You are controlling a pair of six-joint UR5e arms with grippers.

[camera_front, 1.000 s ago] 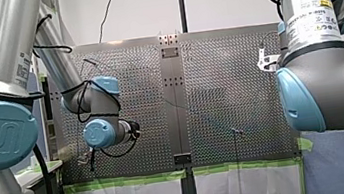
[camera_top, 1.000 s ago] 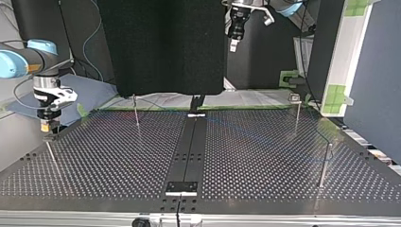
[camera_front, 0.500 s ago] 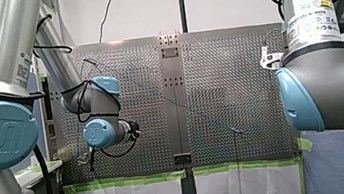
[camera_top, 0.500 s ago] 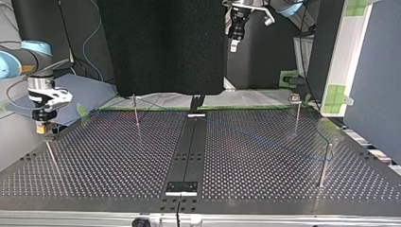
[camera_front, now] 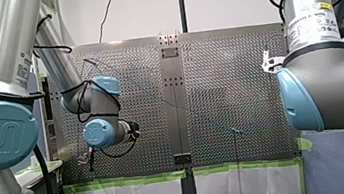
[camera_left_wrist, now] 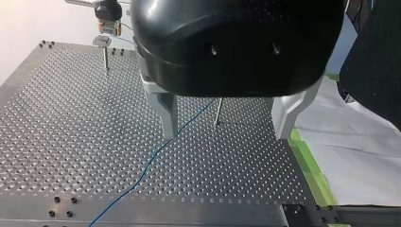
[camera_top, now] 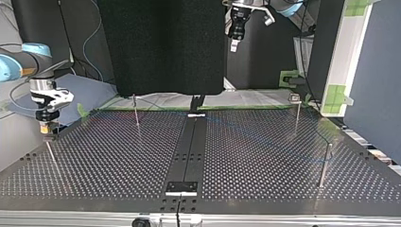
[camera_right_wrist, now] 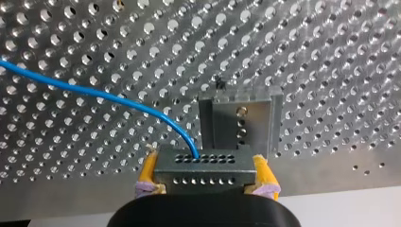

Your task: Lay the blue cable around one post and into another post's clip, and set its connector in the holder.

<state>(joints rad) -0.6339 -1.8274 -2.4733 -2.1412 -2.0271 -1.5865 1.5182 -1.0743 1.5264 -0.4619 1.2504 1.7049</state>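
My right gripper (camera_right_wrist: 204, 161) is shut on a grey connector (camera_right_wrist: 203, 177), yellow pads (camera_right_wrist: 147, 172) on both its ends. The blue cable (camera_right_wrist: 94, 92) leaves the connector's top and curves off over the perforated plate. Just ahead of the connector stands the metal holder (camera_right_wrist: 240, 124). In the top view my right gripper (camera_top: 46, 126) hangs right above that holder (camera_top: 48, 139) at the left edge. My left gripper (camera_left_wrist: 226, 135) is open and empty, high above the table; the cable (camera_left_wrist: 151, 158) runs beneath it past a thin post (camera_left_wrist: 219, 111).
Thin posts stand on the perforated table (camera_top: 265, 156): one at the back left (camera_top: 135, 111), one at the back right (camera_top: 296, 116), one nearer on the right (camera_top: 325, 165). A dark centre strip (camera_top: 189, 151) divides the plate. My left gripper (camera_top: 234, 45) hangs behind the back edge.
My right gripper, with the connector, has drifted slightly toward the top view's left and settled back over the holder. The left arm has not moved.
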